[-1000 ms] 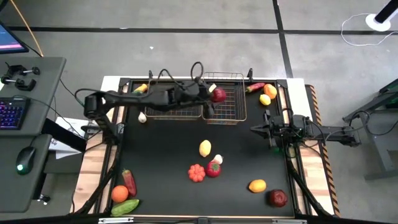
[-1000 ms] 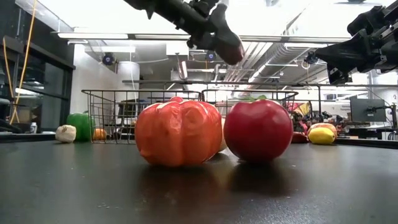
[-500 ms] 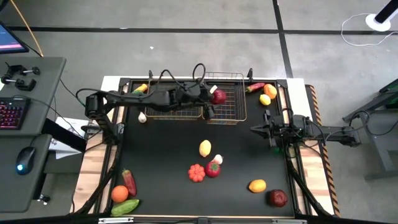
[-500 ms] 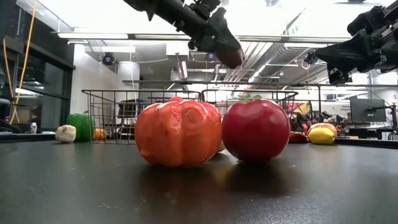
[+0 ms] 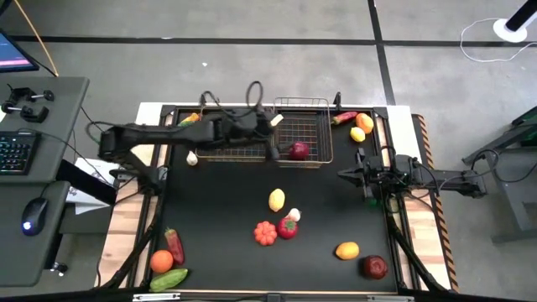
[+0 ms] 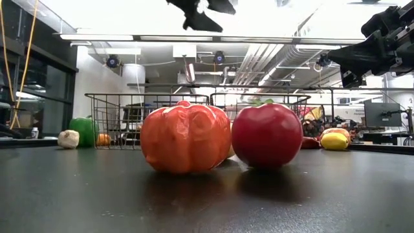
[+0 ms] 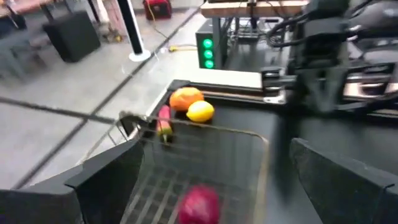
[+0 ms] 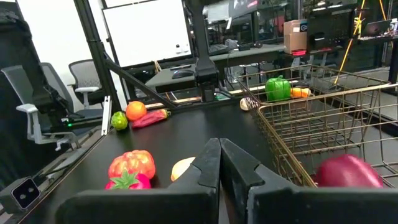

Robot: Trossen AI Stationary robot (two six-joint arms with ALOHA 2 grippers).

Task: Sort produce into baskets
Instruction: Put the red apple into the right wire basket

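1. Bronze wire mesh, thin and open-weave: two shallow rectangular baskets sit side by side at the table's far edge, the left basket [image 5: 235, 141] and the right basket [image 5: 304, 134].
2. Dark red apple [image 5: 299, 151], smooth, roundish, lies inside the right basket near its front rail. No clear long axis; can't tell where the stem points.
3. Left gripper [image 5: 273, 138] hangs over the seam btwn the baskets, fingers spread wide, nothing in them. A sec ago the apple sat at its tip, higher and further back; it's now dropped to the basket floor and the arm has pulled back left.
4. Right gripper [image 5: 342, 174] waits over the table's right side, fingers pressed together.
5. Mid-table: ribbed orange pumpkin-like piece [image 5: 265, 233] touching a glossy red tomato [image 5: 288, 228]; yellow lemon [image 5: 277, 200] just beyond, long axis roughly front-to-back.
6. Green cucumber [image 5: 169, 279] at the near left corner, long axis slanting.
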